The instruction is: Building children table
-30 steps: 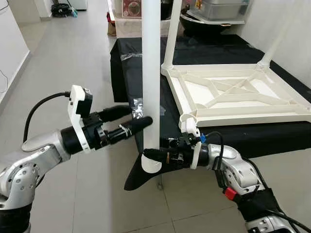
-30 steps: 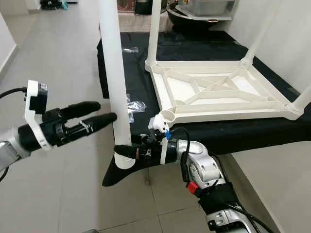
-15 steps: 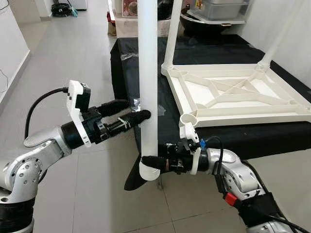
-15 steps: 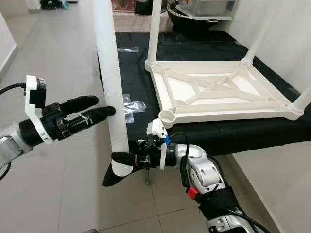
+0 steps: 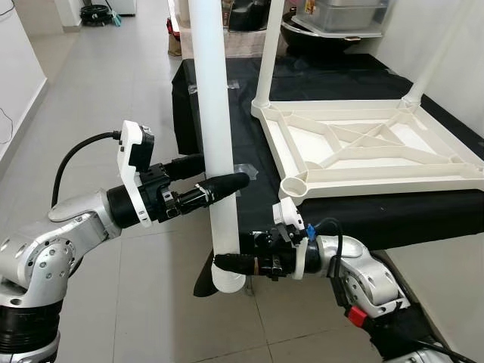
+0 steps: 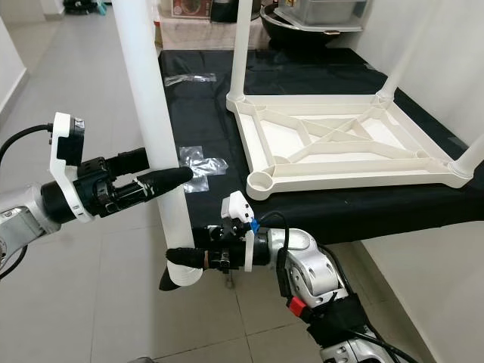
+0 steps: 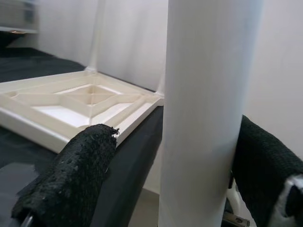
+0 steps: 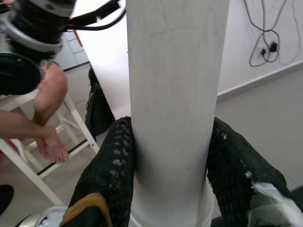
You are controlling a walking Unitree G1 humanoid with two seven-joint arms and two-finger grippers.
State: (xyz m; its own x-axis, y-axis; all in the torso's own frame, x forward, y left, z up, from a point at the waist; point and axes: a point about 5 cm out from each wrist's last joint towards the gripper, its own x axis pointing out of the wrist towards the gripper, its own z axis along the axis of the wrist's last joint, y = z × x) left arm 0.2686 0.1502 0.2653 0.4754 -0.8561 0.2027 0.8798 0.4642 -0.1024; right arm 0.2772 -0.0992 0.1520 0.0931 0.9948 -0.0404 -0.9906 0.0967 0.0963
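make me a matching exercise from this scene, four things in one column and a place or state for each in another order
Things:
1. loose table leg
2. tabletop
3. left gripper
4. right gripper

States:
A. lies upside down on the black cloth
B. clamps the leg near its lower end
C. held upright by the right gripper
D. fingers around the leg's middle

Pairs: 1-C, 2-A, 3-D, 4-B

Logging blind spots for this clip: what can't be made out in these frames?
- Top end of the loose white leg: cut off by the upper edge of both eye views.
- Left pincer: its far finger is behind the leg in the eye views; the wrist view leaves contact unclear.
- Upturned tabletop: its right corner runs past the left eye view's edge.
- Person's foot: the rest is cut off in the right wrist view.
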